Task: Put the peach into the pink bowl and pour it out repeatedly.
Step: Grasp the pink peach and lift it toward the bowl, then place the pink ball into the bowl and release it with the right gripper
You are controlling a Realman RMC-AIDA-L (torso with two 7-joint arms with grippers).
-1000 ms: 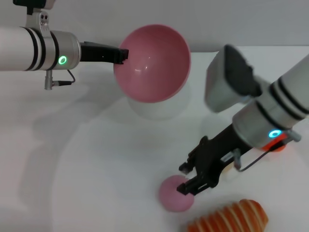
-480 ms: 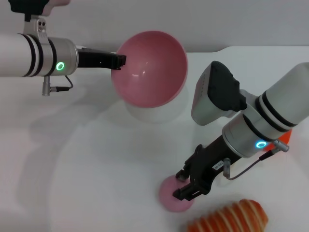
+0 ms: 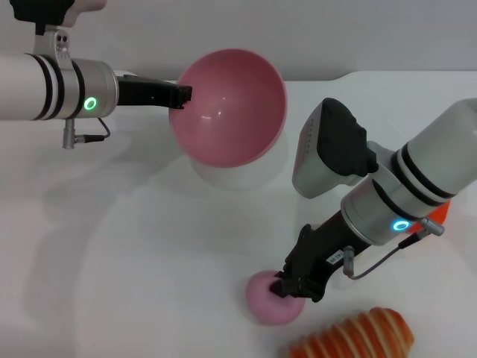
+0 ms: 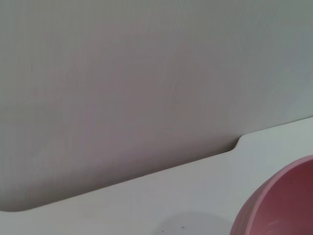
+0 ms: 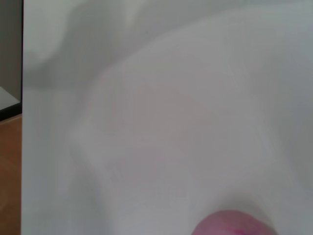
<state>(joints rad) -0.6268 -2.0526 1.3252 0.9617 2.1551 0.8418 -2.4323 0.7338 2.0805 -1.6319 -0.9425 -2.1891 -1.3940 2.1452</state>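
- Beside the striped orange bread (image 3: 356, 337), in the head view, the right gripper (image 3: 294, 287) is pressing its fingers closed around the peach (image 3: 270, 302) on the white table (image 3: 149, 261); the left gripper (image 3: 179, 95) is clamping the rim of the tilted, raised pink bowl (image 3: 229, 106); an orange fruit (image 3: 440, 214) is peeking behind the right arm.
- Left wrist view: the bowl's rim (image 4: 279, 205) is showing.
- Right wrist view: the peach (image 5: 232, 223) is sitting at the edge.

No readable text, brand or number anywhere. Only a small white sticker (image 3: 333, 257) on the right arm's black wrist part, just above the claw; its print is too tiny to read. Green ring light (image 3: 90, 104) on left arm, blue-green ring light (image 3: 401, 225) on right arm: plain rings, no characters.
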